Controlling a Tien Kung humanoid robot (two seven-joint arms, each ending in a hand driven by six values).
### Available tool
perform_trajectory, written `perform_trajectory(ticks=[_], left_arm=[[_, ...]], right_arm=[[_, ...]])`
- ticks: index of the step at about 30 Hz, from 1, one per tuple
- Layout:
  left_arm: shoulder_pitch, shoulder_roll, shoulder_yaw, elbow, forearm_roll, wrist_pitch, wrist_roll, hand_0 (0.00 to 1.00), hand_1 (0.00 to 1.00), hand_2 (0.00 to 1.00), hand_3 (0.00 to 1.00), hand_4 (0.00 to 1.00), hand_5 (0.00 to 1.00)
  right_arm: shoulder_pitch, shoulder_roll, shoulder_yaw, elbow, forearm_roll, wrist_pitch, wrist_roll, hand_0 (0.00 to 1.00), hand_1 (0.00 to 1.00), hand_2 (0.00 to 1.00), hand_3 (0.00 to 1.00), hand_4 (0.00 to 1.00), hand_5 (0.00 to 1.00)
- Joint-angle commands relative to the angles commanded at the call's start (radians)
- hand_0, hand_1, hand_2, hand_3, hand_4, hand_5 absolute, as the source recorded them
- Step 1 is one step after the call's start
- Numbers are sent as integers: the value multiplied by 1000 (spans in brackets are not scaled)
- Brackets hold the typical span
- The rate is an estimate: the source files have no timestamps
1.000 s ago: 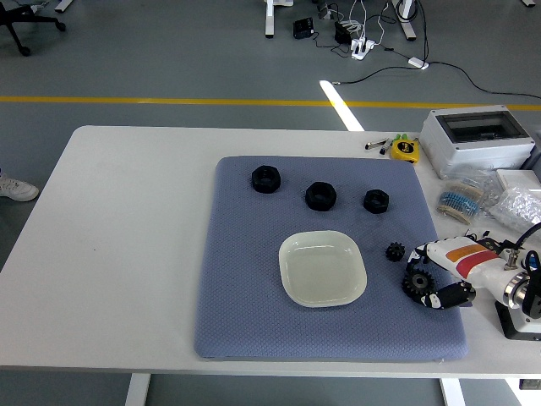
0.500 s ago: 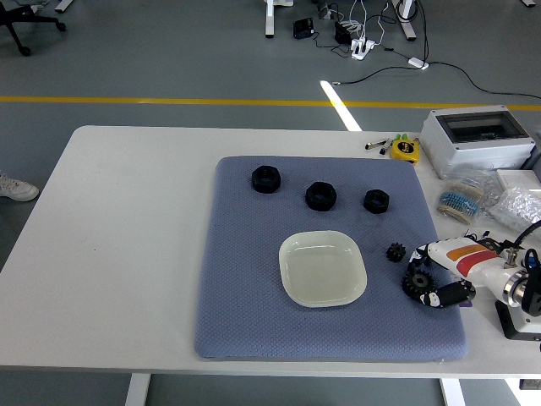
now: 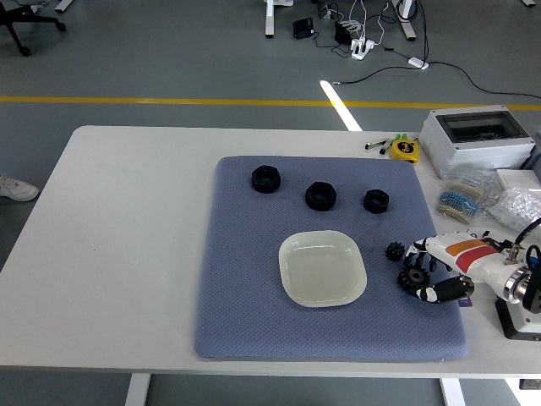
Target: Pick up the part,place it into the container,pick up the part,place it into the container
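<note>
The right hand point(image 3: 437, 272) reaches in over the right edge of the blue mat point(image 3: 254, 330), its fingers point(image 3: 448, 292) curled closely around the larger black gear point(image 3: 413, 278), which sits just right of the white dish point(image 3: 323, 267) and looks pinched between thumb and fingertips (whether it has left the mat cannot be told from this view). A smaller black gear point(image 3: 395, 250) lies just beyond the held one, also to the right of the dish and apart from it. The dish holds nothing, so neither part appears to have been placed. Three black nuts point(image 3: 321, 194) sit in a row on the mat beyond the dish, well clear of the hand. The left hand is not in view. The main risk from here is the grip itself: the gear's teeth give the fingertips an uneven surface, so it could tip or slip out as the hand carries it toward the dish and land on the mat short of the rim. A low carry could also catch the dish's raised edge and push it leftward on the mat. The small gear lies near enough to the knuckles that a careless sweep might knock it toward the bench point(image 3: 127, 254) edge.
</note>
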Motion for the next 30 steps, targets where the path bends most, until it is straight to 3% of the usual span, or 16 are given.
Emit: perform_trajectory(ticks=[12, 20, 27, 28, 30], left_arm=[[2, 1, 2, 0, 4, 0, 1, 751, 770, 814, 588, 711, 654], [10, 0, -10, 0, 21, 3, 9, 749, 764, 811, 589, 710, 653], [18, 1, 6, 0, 21, 3, 17, 748, 764, 810, 589, 711, 656], [18, 1, 9, 0, 22, 3, 19, 747, 759, 807, 591, 709, 655], [18, 1, 16, 0, 22, 2, 21, 747, 759, 807, 591, 709, 655]], right_arm=[[43, 8, 18, 83, -21, 6, -10, 243, 407, 476, 503, 687, 326], [145, 47, -80, 154, -12, 11, -23, 247, 408, 479, 506, 674, 312], [254, 108, -220, 123, -7, 12, -45, 257, 415, 485, 508, 667, 307], [272, 121, -241, 109, -7, 12, -49, 338, 457, 523, 517, 691, 320], [303, 142, -279, 78, -9, 16, -54, 338, 457, 523, 517, 691, 320]])
